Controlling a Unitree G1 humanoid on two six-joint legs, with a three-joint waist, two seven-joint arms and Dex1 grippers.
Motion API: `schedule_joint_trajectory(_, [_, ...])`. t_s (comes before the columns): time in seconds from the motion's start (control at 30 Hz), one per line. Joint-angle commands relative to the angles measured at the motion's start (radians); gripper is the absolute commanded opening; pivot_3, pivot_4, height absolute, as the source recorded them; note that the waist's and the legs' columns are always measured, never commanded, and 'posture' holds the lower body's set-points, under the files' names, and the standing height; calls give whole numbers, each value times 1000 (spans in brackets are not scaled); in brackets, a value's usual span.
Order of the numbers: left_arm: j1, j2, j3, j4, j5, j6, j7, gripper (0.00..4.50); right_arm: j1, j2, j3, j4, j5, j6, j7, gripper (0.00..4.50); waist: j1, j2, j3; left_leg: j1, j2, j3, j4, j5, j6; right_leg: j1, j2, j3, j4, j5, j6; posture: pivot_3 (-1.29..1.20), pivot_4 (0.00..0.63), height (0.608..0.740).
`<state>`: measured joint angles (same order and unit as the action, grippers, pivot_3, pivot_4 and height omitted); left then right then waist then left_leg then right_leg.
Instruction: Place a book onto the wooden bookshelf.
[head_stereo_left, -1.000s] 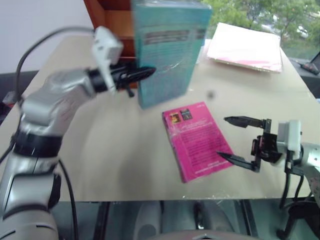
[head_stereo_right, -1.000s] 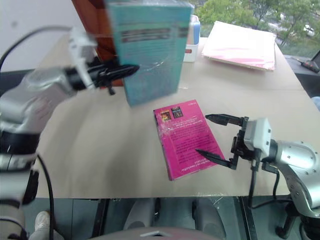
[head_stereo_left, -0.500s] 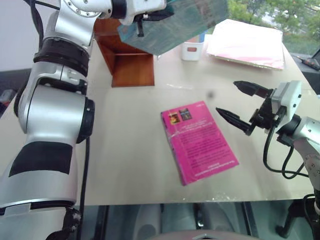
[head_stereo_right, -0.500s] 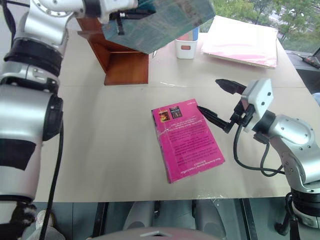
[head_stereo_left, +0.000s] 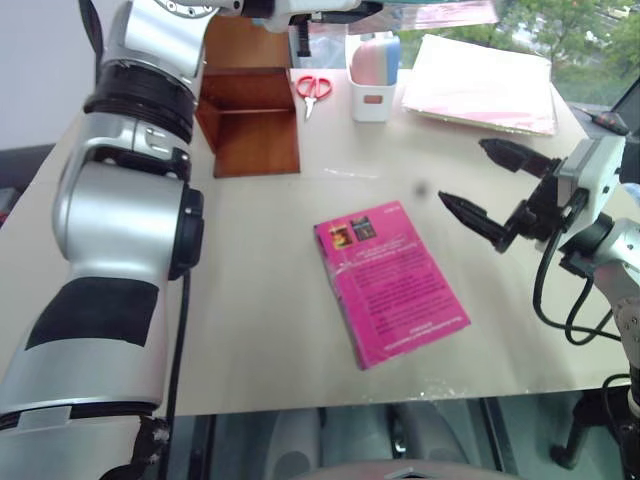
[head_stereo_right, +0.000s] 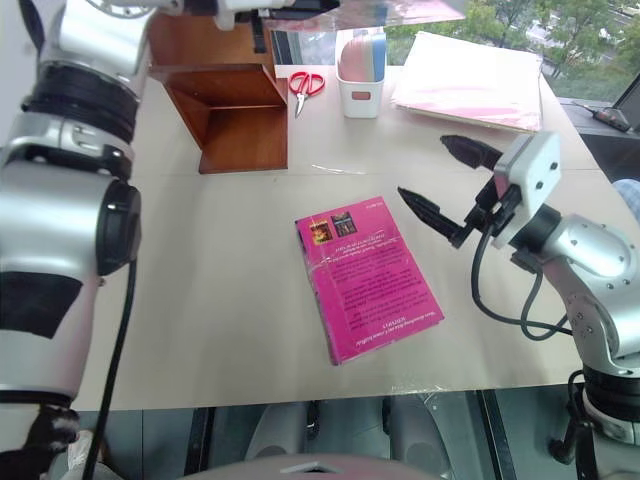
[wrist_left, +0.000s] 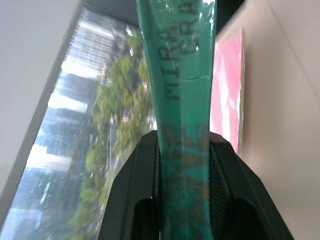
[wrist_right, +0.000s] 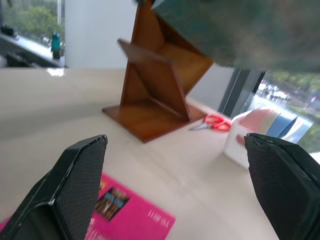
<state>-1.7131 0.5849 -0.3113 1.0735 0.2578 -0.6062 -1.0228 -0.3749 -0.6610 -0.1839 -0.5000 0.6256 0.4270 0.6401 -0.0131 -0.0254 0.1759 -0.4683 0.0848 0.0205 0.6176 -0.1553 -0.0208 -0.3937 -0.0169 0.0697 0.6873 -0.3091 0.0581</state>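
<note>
The teal-green book (wrist_left: 181, 75) is clamped by its spine edge in my shut left gripper (wrist_left: 183, 145). In the eye views the book (head_stereo_left: 430, 14) hangs at the very top, nearly flat, above the pen holder and beside the wooden bookshelf. The reddish-brown wooden bookshelf (head_stereo_left: 250, 120) stands at the back left of the table, its flat board and upright panels bare. My right gripper (head_stereo_left: 460, 170) hovers open and holds nothing, above the table just right of the magenta-pink paperback (head_stereo_left: 390, 282).
Red-handled scissors (head_stereo_left: 313, 88) lie between the shelf and a white pen holder (head_stereo_left: 373, 80). A pale pink folder stack (head_stereo_left: 490, 85) lies at the back right. The beige table (head_stereo_left: 250, 300) has open surface in front of the shelf.
My left arm has lifted the teal book higher and rolled it from upright to nearly flat, up to the picture's top edge. The right gripper rose slightly and stayed open. The camera view also shifted.
</note>
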Motion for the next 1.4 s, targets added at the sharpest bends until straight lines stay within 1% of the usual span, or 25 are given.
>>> schedule_joint_trajectory(0.03, [-59, 49, -48, 12, 121, 76, 55, 1132, -63, 6, -23, 43, -14, -16, -21, 4500, 0, 0, 0, 0, 0, 0, 0, 0, 0, 0, 0, 0, 1, 0, 0, 0, 150, 740])
schedule_joint_trajectory(0.2, [-50, 73, -88, 46, 208, 174, 72, 1132, -167, -5, -23, 141, -64, -31, -27, 4500, 1, 0, 0, 0, 0, 0, 2, 0, 0, -2, 0, 0, 6, 0, 0, 0, 150, 740])
schedule_joint_trajectory(0.33, [-25, 74, -116, 114, 269, 211, 141, 1132, -205, -31, -26, 182, -81, -40, 14, 4500, 2, 0, 0, 1, 0, 0, 2, 0, 0, -2, 0, 0, 7, 0, 0, 0, 150, 740])
schedule_joint_trajectory(0.57, [21, 80, -130, 221, 322, 263, 265, 1132, -172, -118, -60, 186, -51, -1, 111, 4500, 2, 0, 0, 0, 0, 0, 2, 0, 0, -3, 0, 0, 7, 0, 0, 0, 150, 740])
schedule_joint_trajectory(0.77, [42, 89, -128, 239, 338, 267, 289, 1132, -163, -117, -82, 161, -30, -10, 129, 4500, -2, 1, 0, 2, 0, 0, 3, 0, 0, -2, 0, 1, 10, 0, 0, 0, 150, 740])
schedule_joint_trajectory(0.87, [57, 95, -122, 244, 333, 272, 269, 1132, -159, -115, -93, 149, -23, -14, 122, 4500, -2, 1, 0, 2, 0, 0, 4, 1, 0, -2, 0, 1, 11, 0, 0, 0, 150, 740])
schedule_joint_trajectory(0.97, [59, 103, -109, 243, 321, 283, 248, 1959, -165, -108, -106, 142, -7, -23, 121, 4500, -3, 1, 0, 2, 0, 0, 5, 1, 0, -2, 0, 1, 11, 0, 0, 0, 150, 740])
schedule_joint_trajectory(1.0, [58, 106, -106, 240, 319, 279, 255, 2377, -168, -105, -109, 142, -2, -28, 124, 4500, -4, 1, 0, 2, 0, 0, 5, 1, 0, -2, 0, 1, 11, 0, 0, 0, 150, 740])
schedule_joint_trajectory(1.1, [49, 122, -84, 220, 303, 244, 298, 3819, -172, -98, -113, 144, 4, -53, 133, 4500, -1, 1, 0, 2, 0, 0, 5, 1, 0, -2, 0, 1, 11, 0, 0, 0, 150, 740])
schedule_joint_trajectory(1.13, [47, 130, -73, 212, 290, 235, 295, 4215, -169, -98, -114, 143, 5, -61, 137, 4500, 0, 1, 0, 2, 0, 0, 5, 1, 0, -2, 0, 1, 11, 0, 0, 0, 150, 740])
schedule_joint_trajectory(1.17, [45, 140, -63, 200, 280, 218, 291, 4457, -165, -97, -116, 141, 6, -70, 142, 4500, 1, 1, 0, 1, 0, 0, 5, 1, 0, -2, 0, 1, 10, 0, 0, 0, 150, 740])
schedule_joint_trajectory(1.23, [53, 169, -16, 162, 226, 167, 245, 4457, -148, -96, -125, 128, 19, -77, 154, 4500, 2, 1, 0, 1, 0, 0, 5, 1, 0, -2, 0, 1, 10, 0, 0, 0, 150, 740])
schedule_joint_trajectory(1.3, [78, 194, 61, 105, 125, 123, 170, 4457, -126, -99, -137, 117, 32, -74, 159, 4500, 2, 1, 0, 1, 0, 0, 5, 1, 0, -2, 0, 1, 9, 0, 0, 0, 150, 740])
schedule_joint_trajectory(1.33, [94, 199, 96, 75, 72, 125, 117, 4457, -114, -102, -143, 114, 40, -72, 163, 4500, 4, 1, 0, 1, 0, 0, 5, 1, -1, -2, 0, 1, 9, 0, 0, 0, 150, 740])
schedule_joint_trajectory(1.4, [175, 204, 192, -79, -98, 211, -41, 4457, -75, -107, -154, 103, 51, -59, 169, 4500, 4, 1, 0, 1, 0, 1, 5, 2, -3, -1, -1, 1, 9, 0, 0, 0, 150, 740])
